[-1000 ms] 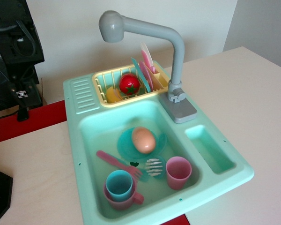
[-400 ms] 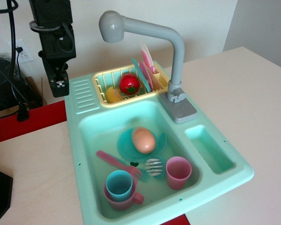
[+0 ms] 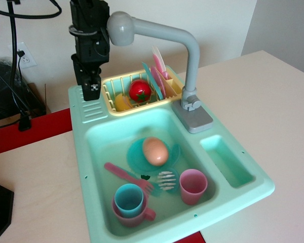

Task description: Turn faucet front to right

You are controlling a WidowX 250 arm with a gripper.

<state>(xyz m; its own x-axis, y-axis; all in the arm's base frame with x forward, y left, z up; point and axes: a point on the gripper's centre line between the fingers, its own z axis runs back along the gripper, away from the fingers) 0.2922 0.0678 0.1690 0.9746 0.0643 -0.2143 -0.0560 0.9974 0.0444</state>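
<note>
Now hand (image 3: 91, 91) moved in from worktop's left edge, hangs just left of faucet (image 3: 187, 61) head at back; contact unclear. Opening: cannot tell, holds nothing visible. Faucet base at sink's (image 3: 86, 152) back right, arm pointing left. Judgement: approach nearly done, push not begun.

The faucet (image 3: 191, 61) is grey plastic, standing upright on a rectangular grey base at the back right rim of the sink. Its pipe bends into a horizontal arm reaching left, ending in a rounded head above the dish rack's left end.
</note>
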